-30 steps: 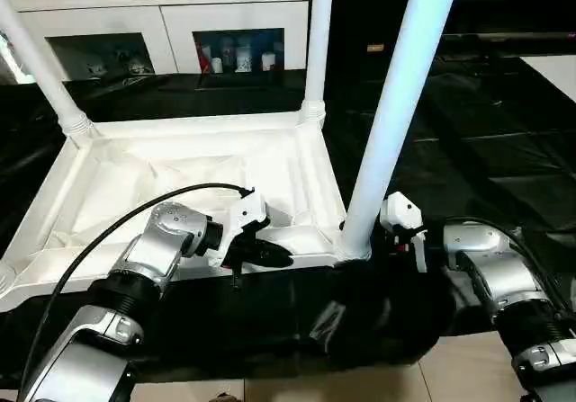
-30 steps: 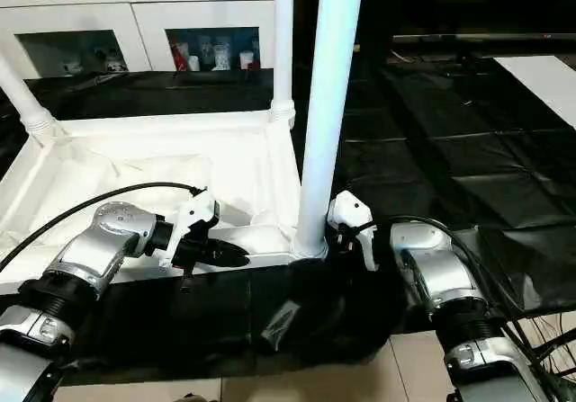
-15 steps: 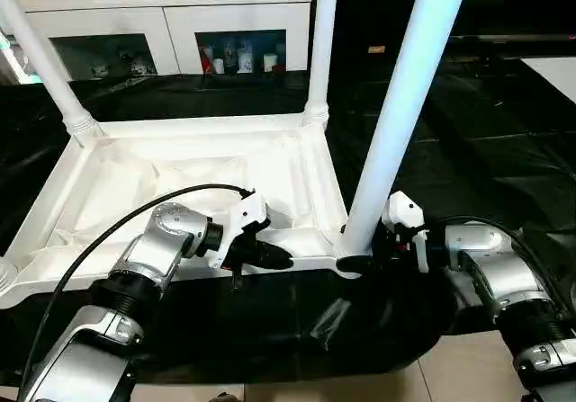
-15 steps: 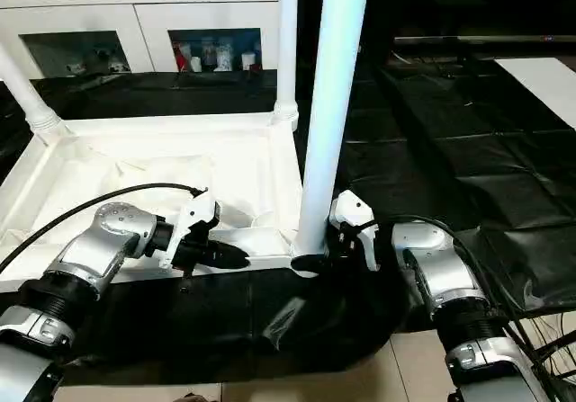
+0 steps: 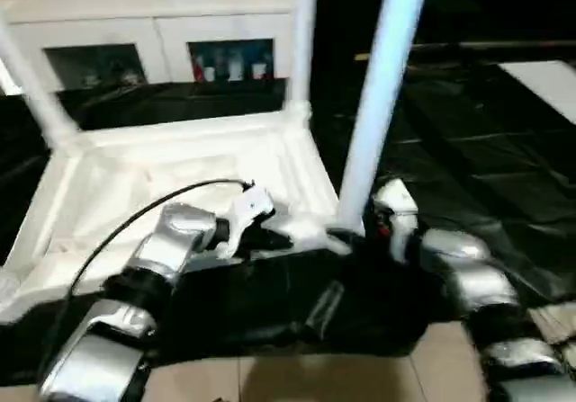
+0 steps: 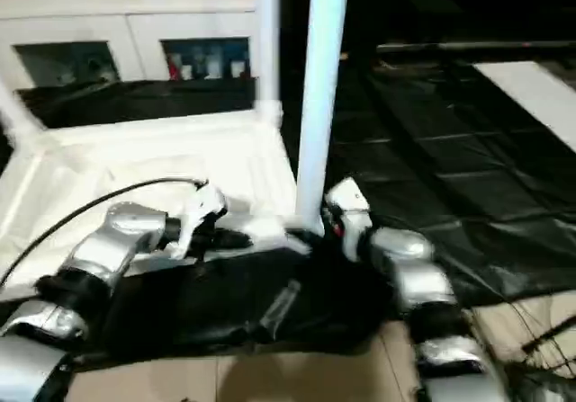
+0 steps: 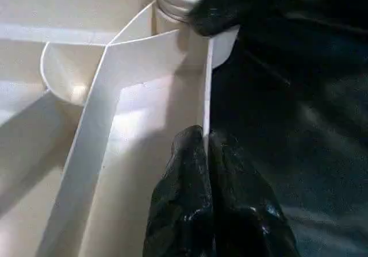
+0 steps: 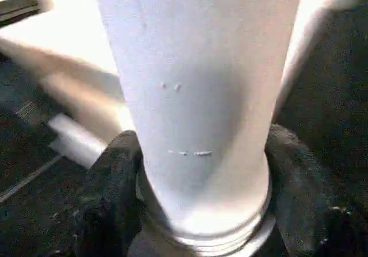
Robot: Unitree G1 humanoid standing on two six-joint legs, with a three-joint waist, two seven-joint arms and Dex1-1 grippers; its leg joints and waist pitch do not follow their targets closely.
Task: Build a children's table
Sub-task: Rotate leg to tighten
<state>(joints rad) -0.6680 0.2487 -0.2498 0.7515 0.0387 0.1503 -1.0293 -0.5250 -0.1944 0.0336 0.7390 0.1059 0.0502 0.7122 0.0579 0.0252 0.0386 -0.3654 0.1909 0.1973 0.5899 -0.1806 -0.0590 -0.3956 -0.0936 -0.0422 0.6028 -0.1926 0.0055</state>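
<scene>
The children's table lies upside down, its white ribbed top point(image 5: 162, 177) on the black-draped work table. Three white legs stand up from corner sockets: the near right leg point(image 5: 378, 105), a far one point(image 5: 301, 42) and one at far left point(image 5: 36, 96). My left gripper point(image 7: 206, 139) is shut on the top's thin front rim wall point(image 7: 207, 84), close to the near right socket. My right gripper point(image 8: 201, 153) is closed around the base of the near right leg point(image 8: 195, 67), with a black finger point(image 8: 112, 176) pressed on each side.
A white cabinet point(image 5: 162, 6) with glass-fronted shelves stands behind the work table. Black cloth point(image 5: 468, 150) covers the table to the right and bunches over the front edge point(image 5: 315, 303). Pale floor tiles point(image 5: 270, 375) show in front.
The whole picture has shifted and tilted, so the camera moved. My right gripper's fingers have closed in onto the base of the near right leg. The left grip on the rim is unchanged.
</scene>
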